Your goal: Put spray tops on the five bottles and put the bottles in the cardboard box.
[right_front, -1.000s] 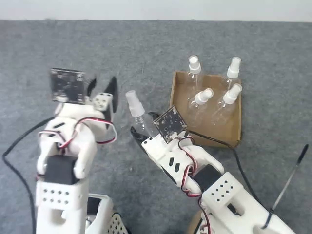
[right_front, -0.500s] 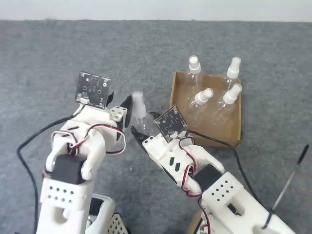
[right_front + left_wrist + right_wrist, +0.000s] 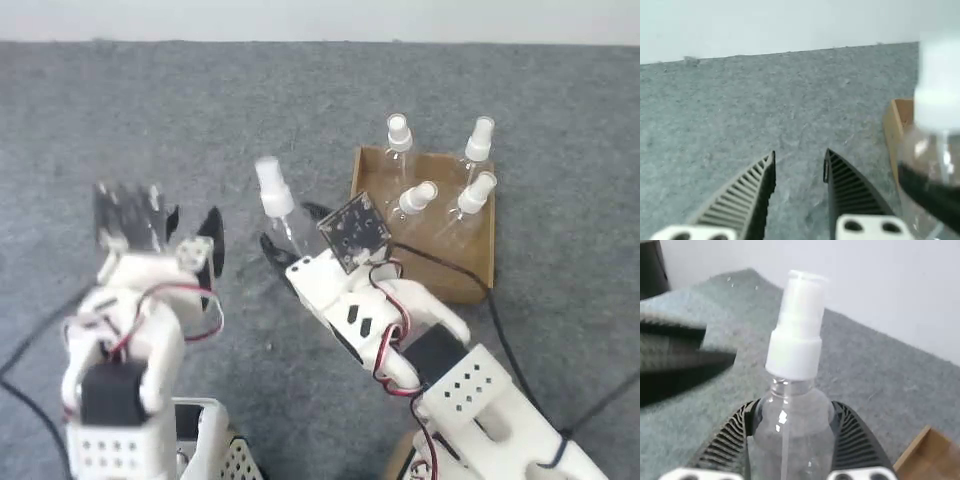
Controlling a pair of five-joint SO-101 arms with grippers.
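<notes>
- Our right gripper is pinching the fifth bottle around its body. It's upright with its spray top on.
- The cardboard box sits just beside that gripper, on the side away from the left arm, and four capped bottles crowd it.
- Our left gripper hangs near the bottle's other side, jaws spread with nothing in them.
- Grey felt underneath.
</notes>
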